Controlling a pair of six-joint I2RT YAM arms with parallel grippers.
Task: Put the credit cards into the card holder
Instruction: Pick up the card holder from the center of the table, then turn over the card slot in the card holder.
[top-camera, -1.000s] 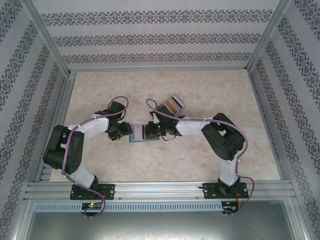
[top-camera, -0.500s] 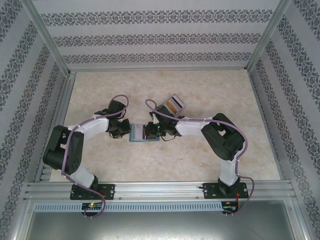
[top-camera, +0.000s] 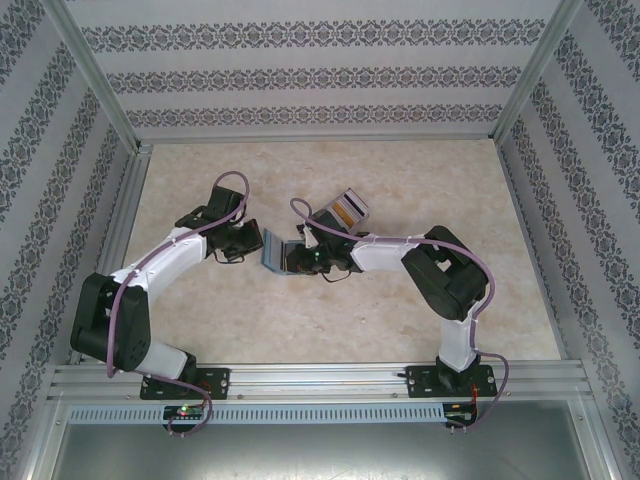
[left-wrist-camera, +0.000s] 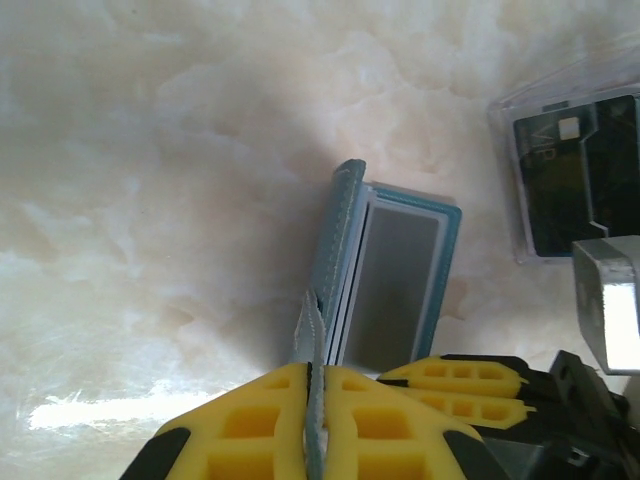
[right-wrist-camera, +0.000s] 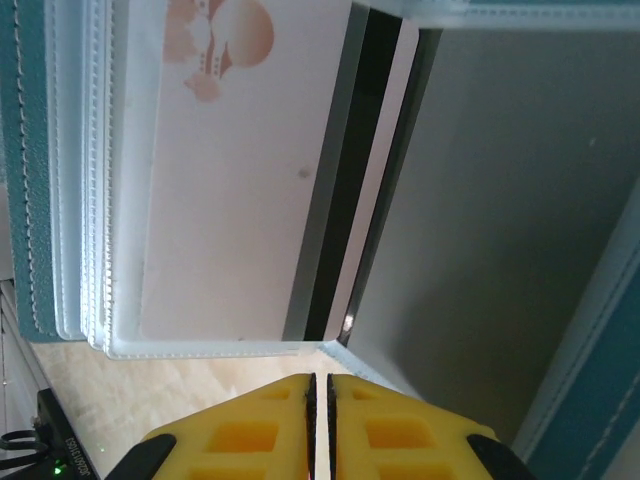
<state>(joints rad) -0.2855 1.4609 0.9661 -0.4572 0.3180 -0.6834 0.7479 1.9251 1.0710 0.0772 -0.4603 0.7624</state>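
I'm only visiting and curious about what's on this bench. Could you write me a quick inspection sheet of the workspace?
Surface: pale marbled table.
Job's things: teal card holder lying open with one cover raised; a pale card sits in a sleeve; credit cards stand in a clear tray beside it.
Clutter: nothing seen.
Grippers: left gripper shut on the card holder's raised cover; right gripper fingers together at the holder's open sleeves, and I cannot tell if they pinch anything.
Cables: purple cables looped along both arms.
Surroundings: patterned walls, metal frame.
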